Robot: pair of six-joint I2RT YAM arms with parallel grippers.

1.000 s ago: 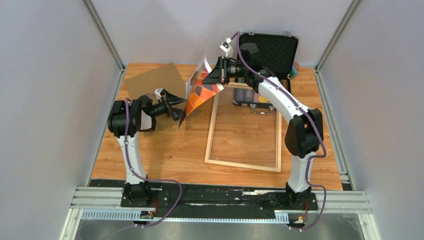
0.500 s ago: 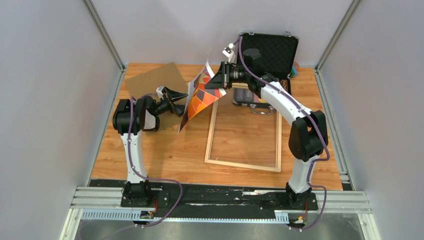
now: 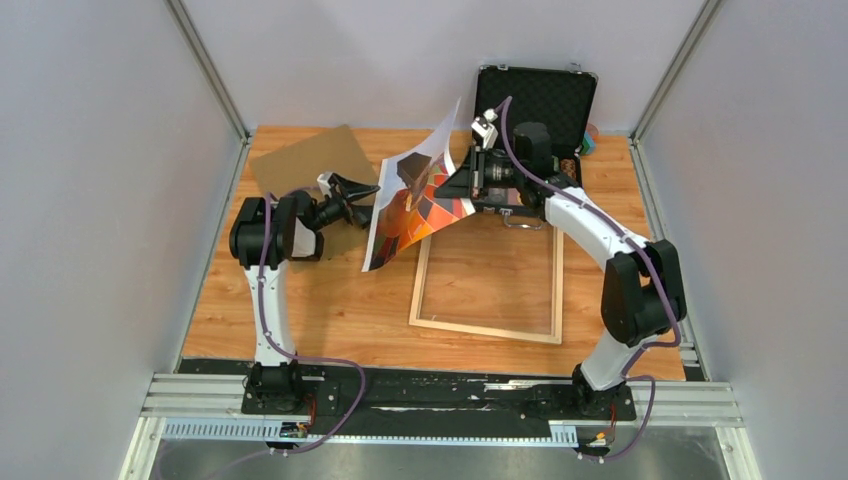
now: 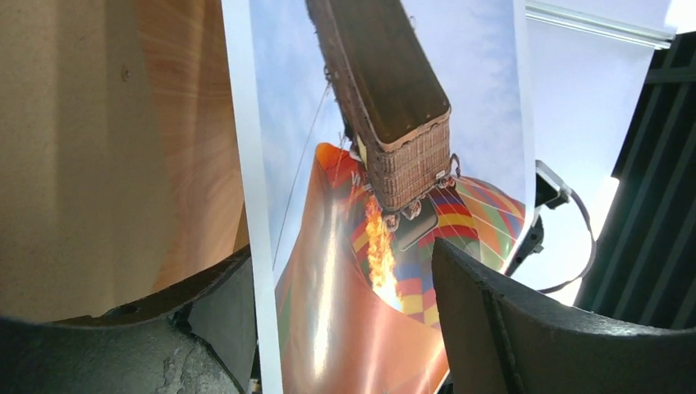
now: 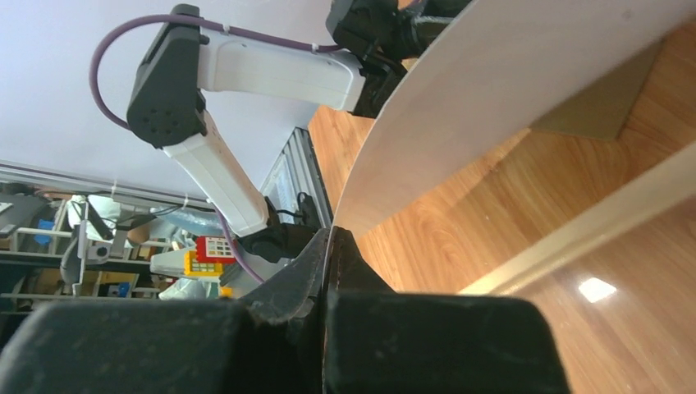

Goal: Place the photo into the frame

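top external: brown board [image 3: 300,160] left, black case [image 3: 545,95] behind the curled photo [image 3: 410,205].

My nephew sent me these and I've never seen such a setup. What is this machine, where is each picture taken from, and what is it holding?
It is two robot arms bolted to the near edge of a wooden table. The wide picture looks down from above and behind them; the other two come from cameras on each wrist. The right tool pinches one edge of a curled photo of a hot-air balloon, lifted off the table. The left tool stands open with another edge of the photo between its jaws, not clamped. On the table lie a light-wood frame, a brown board and, at the back, an open black case.
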